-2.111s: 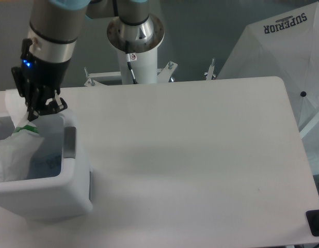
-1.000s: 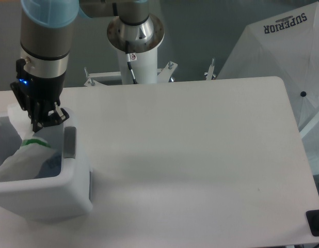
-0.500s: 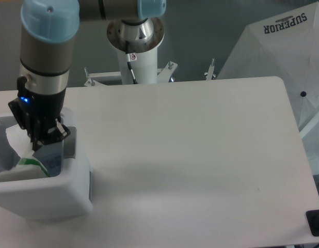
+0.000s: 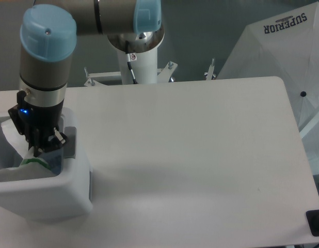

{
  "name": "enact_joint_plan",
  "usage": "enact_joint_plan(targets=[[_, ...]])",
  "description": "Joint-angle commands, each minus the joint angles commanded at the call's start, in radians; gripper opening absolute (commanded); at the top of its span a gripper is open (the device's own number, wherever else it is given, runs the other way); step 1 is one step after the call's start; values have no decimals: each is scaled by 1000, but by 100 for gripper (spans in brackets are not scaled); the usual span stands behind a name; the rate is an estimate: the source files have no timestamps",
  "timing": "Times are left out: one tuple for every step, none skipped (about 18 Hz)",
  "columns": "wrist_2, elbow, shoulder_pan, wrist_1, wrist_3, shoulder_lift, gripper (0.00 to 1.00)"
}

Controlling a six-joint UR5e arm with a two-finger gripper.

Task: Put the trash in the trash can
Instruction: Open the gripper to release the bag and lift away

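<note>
- Jaws of the gripper (image 4: 37, 151) are pinched on the top edge of the translucent white bag (image 4: 26, 166), right at its green strip (image 4: 31, 160), which peeks out just under the black fingertips.
- Reaching down from above, the gripper sits inside the mouth of the white trash can (image 4: 51, 194), close to the bin's right wall and its grey handle recess (image 4: 70, 143).
- Most of the bag lies below the rim inside the bin; only a pale fold and the green strip show above the near wall.
- Something bluish shows in the bin just right of the bag, too hidden to identify.
- On the gripper's black body a small blue light (image 4: 24, 110) glows, below the silver wrist and the light-blue cap (image 4: 48, 32) of the arm.
- Standing at the left edge of the white table (image 4: 201, 155), the bin is partly cut off by the picture's border.
- Behind the table's far edge rises the arm's white pedestal (image 4: 139, 62) with its metal base ring.
- At the upper right, off the table's corner, hangs a large white fabric (image 4: 273, 46) printed "SUPERIOR".
- A dark object (image 4: 316, 223) sits at the table's near right corner, cut by the frame.
</note>
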Motion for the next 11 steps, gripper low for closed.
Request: enact_joint_plan(targets=[[0,0,2,8,0,9,100],[0,1,2,14,-6,17,100],[-2,2,3,17,-11,26,100],[-2,0,6,15,-20,34,100],[-2,-5,11,17,-35,38,100],[-2,-8,15,19,-46,48,100],[-2,-9,40,19,-48,64,100],[-5,-14,76,22,-48,81,100],[-6,-18,96,41,-54,91,100],[-9,-20,110,69,-63,97,100],[-5,-23,136,90,-104,101,100]])
